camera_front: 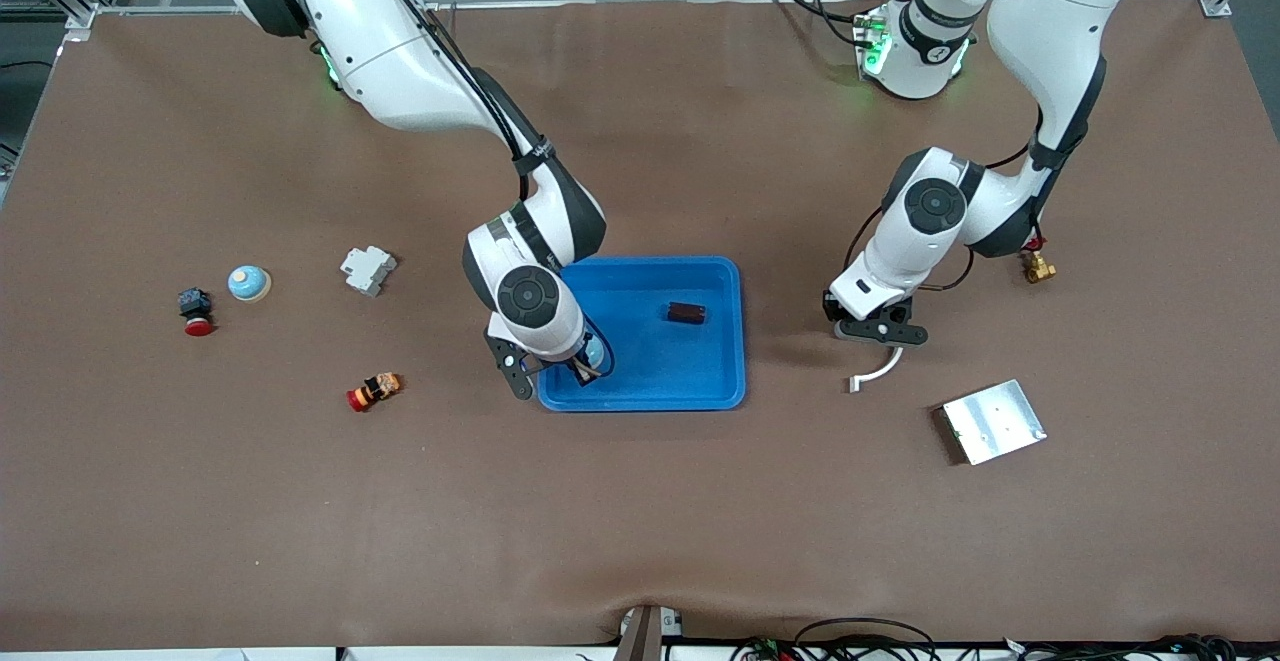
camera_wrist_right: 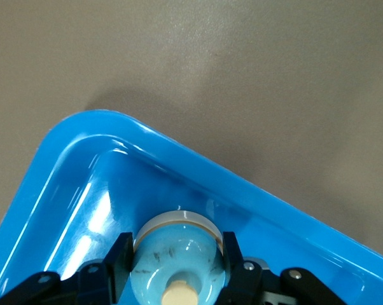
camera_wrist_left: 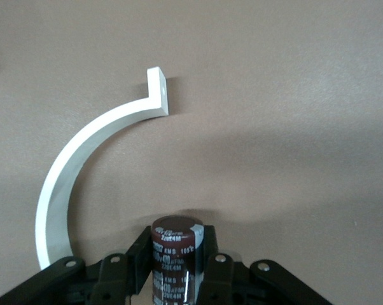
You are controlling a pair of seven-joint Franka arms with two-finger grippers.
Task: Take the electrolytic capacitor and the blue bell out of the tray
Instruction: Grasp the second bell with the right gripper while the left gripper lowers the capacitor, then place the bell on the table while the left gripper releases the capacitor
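- Bell (camera_wrist_right: 177,251), blue with a wooden knob, sits in the tray (camera_front: 700,381) corner nearest the front camera, toward the right arm's end.
- Right gripper (camera_wrist_right: 175,254) is clamped on it; I'd lift straight up to clear the rim.
- Left gripper (camera_wrist_left: 177,267) holds the capacitor (camera_wrist_left: 175,254) over bare table beside a curved white bracket (camera_wrist_left: 83,159).

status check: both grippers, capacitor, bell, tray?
Left gripper shut on capacitor, over table beside white curved bracket. Right gripper shut on blue bell, in tray corner. Rim alongside bell.
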